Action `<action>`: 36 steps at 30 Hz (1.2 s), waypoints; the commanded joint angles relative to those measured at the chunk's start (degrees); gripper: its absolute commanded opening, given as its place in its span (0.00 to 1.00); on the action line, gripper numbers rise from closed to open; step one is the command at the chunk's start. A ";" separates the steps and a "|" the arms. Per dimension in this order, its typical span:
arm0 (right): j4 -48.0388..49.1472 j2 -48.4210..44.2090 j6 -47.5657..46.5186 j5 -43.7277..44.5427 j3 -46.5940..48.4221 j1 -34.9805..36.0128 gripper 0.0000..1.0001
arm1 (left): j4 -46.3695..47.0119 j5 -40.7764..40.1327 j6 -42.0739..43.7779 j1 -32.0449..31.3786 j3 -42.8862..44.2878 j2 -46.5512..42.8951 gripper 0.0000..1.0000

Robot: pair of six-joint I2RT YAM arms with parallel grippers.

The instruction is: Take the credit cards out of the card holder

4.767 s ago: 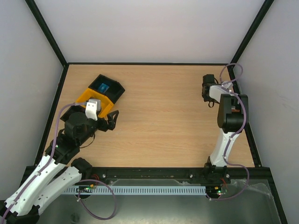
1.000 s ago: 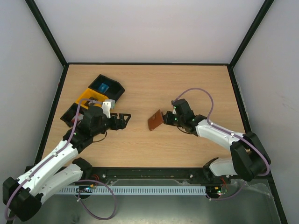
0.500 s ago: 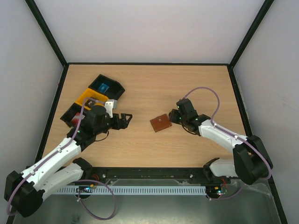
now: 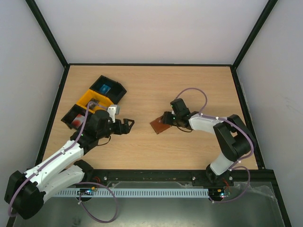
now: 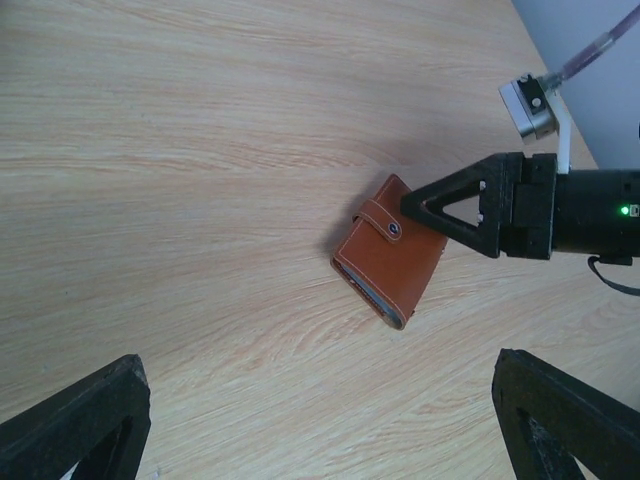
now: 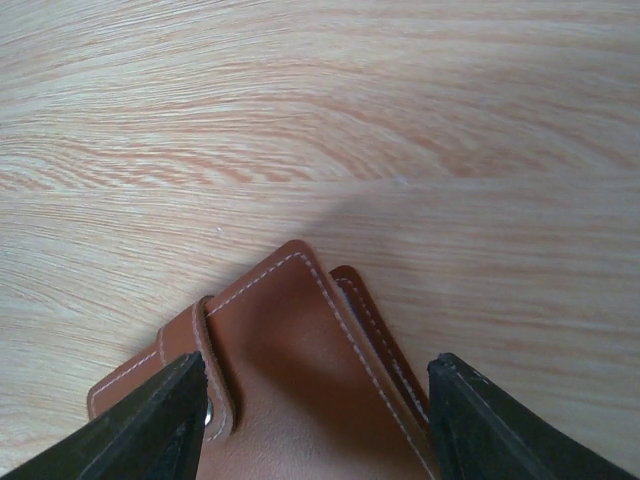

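The brown leather card holder (image 4: 159, 125) lies closed, its tab snapped, on the wooden table (image 4: 156, 85) right of centre. My right gripper (image 4: 166, 119) is over its far end, the right finger near one side edge, and the wallet (image 6: 300, 380) runs past the left fingertip. In the left wrist view the wallet (image 5: 392, 255) looks slightly tipped, with a grey-blue edge showing. The credit cards are hidden. My left gripper (image 4: 127, 124) is open and empty, left of the wallet; its fingers (image 5: 75, 420) are wide apart.
A yellow bin (image 4: 94, 99) and two black bins (image 4: 111, 90) sit at the far left; one holds a blue item, the other (image 4: 75, 118) something red. Black rails border the table.
My right gripper let the wallet down flat and drew back, then moved in again onto its far end. My left gripper edged slightly towards the wallet.
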 commanded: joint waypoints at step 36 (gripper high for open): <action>14.15 -18.79 14.87 -7.99 -16.41 6.98 0.57 | 18.01 3.63 -1.30 0.30 7.02 34.99 0.65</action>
